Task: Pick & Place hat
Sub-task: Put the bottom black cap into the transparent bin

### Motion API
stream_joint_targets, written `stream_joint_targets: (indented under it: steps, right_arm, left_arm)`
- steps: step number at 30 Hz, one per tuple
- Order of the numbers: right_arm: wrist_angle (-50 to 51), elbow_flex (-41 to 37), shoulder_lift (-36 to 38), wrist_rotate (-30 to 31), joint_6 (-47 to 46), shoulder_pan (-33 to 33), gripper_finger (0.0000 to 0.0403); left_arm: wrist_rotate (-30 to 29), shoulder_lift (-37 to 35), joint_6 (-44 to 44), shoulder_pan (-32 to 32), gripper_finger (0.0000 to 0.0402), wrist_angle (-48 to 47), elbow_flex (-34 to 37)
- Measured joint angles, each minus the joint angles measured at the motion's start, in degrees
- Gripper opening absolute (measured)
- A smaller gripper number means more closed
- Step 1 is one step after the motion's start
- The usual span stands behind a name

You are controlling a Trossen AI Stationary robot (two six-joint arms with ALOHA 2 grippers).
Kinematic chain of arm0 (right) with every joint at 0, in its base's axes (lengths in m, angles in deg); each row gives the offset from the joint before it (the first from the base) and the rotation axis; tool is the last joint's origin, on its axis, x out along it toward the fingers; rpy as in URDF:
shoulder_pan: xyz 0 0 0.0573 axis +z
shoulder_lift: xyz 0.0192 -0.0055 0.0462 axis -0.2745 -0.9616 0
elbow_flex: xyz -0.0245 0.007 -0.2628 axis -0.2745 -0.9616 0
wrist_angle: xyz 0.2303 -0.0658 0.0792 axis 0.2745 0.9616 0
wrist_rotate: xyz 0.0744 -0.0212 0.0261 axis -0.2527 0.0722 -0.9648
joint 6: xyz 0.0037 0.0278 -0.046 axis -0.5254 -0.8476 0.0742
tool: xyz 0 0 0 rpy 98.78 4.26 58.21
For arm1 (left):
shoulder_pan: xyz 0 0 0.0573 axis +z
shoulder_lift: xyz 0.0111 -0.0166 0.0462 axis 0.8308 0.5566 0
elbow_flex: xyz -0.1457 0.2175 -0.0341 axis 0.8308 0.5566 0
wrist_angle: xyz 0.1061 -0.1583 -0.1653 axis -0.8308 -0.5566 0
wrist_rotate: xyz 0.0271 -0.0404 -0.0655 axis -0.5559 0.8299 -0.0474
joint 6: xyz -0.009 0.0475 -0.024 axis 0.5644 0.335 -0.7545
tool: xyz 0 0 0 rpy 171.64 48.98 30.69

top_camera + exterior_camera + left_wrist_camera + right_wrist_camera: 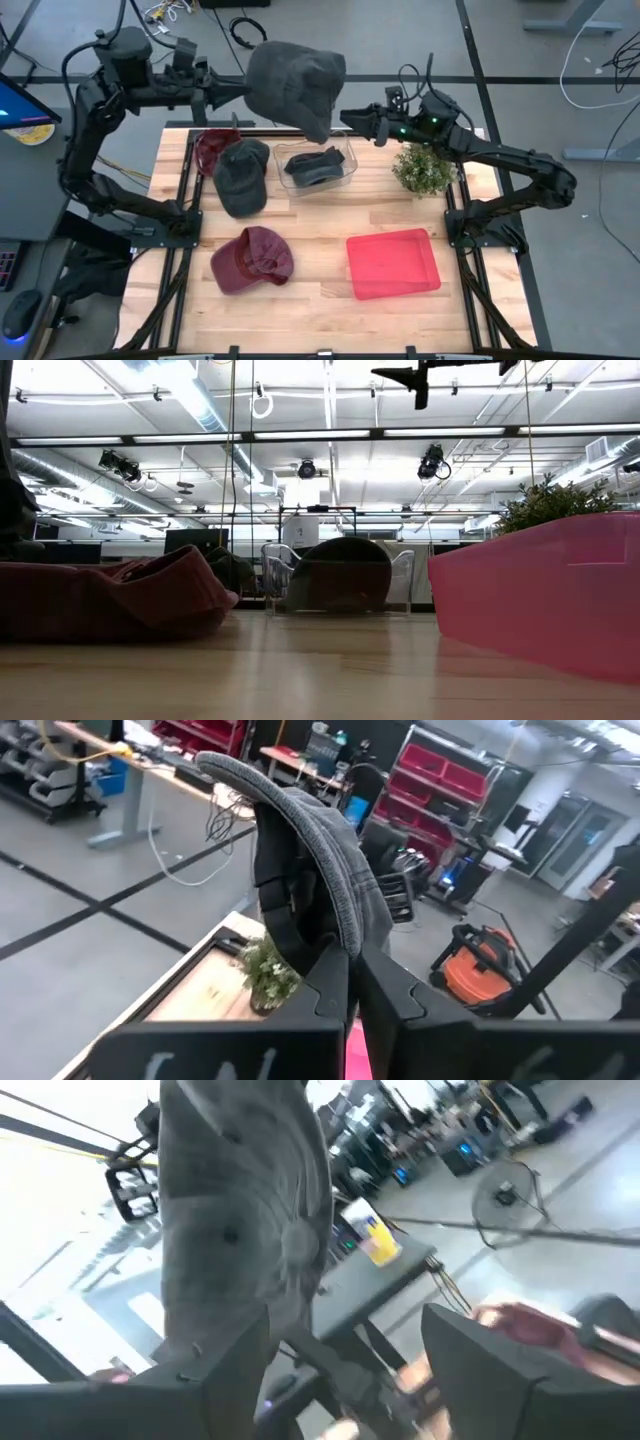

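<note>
High above the back edge of the table, at about twelve o'clock in the overhead view, a grey hat hangs in the air. The left gripper reaches in from nine o'clock and its fingers are pinched together on the hat's edge; the left wrist view shows the grey fabric draped over the closed fingers. The right gripper comes in from three o'clock, just beside the hat's lower corner. In the right wrist view its fingers stand apart, with the hat next to one of them; whether it touches the fabric cannot be told.

Directly below the hat sits a clear plastic bin holding a dark cap. At nine o'clock from the bin lies a dark grey cap, partly over a maroon cap. A small green plant stands at three o'clock from the bin. Nearer the front edge, a second maroon cap lies at seven o'clock, and a red tray rests at five o'clock on the wooden table.
</note>
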Motion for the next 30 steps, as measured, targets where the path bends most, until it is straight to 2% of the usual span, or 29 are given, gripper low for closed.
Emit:
stream_joint_targets:
  steps: [7,14,24,30]
  right_arm:
    - [-15.13,0.00,-3.22,-5.48,-2.99,-0.24,0.0330]
    - [-20.22,0.00,-7.02,-6.41,-6.07,-0.32,0.0359]
    - [-26.94,0.00,-7.25,-6.39,-6.48,-1.42,0.0335]
    - [-28.88,0.00,-7.25,-12.32,-11.02,-0.78,0.0259]
  left_arm:
    - [1.13,0.58,0.30,0.02,0.0009,0.19,0.09]
    - [4.02,2.25,0.25,0.02,0.0009,3.29,0.09]
    - [3.47,3.28,1.57,-1.88,0.0009,3.83,0.07]
    - [-0.60,4.22,3.03,-2.47,0.0009,3.34,0.09]
